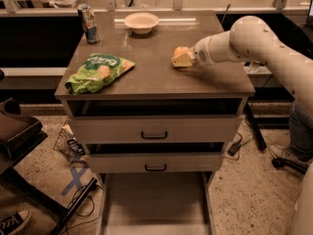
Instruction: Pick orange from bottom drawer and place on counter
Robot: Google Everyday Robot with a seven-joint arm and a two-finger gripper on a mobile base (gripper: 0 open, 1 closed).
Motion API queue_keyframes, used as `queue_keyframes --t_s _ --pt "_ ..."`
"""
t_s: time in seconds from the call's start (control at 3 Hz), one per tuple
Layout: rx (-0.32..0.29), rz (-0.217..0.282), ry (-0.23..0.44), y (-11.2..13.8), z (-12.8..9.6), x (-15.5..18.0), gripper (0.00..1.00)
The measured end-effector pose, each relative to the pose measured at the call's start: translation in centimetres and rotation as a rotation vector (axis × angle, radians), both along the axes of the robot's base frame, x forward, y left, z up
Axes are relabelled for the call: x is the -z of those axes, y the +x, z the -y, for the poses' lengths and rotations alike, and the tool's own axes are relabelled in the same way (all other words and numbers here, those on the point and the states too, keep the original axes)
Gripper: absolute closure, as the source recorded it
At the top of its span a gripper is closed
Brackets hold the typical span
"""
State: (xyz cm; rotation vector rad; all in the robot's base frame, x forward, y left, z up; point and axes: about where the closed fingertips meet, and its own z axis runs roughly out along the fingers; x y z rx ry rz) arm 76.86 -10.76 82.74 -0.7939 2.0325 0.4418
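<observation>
The orange (180, 51) sits between the pale fingers of my gripper (182, 58), low over the right part of the counter (156, 75). Only the top of the orange shows above the fingers. The gripper is opening around the orange, and the white arm reaches in from the right. I cannot tell whether the orange touches the counter. The bottom drawer (156, 199) is pulled out at the foot of the cabinet, and its pale floor is bare.
A green snack bag (98, 71) lies on the counter's left. A white bowl (141, 21) and a drink can (88, 23) stand at the back. The two upper drawers (154, 131) stand slightly ajar. A dark chair (17, 131) and cables are on the floor at left.
</observation>
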Motion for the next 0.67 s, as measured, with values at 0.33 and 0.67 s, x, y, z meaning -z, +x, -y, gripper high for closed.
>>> queue_keyframes --t_s 0.33,0.67 --pt "-0.006 -0.004 0.001 0.02 -0.4 0.3 0.0" --pt "-0.006 -0.004 0.001 0.02 -0.41 0.31 0.0"
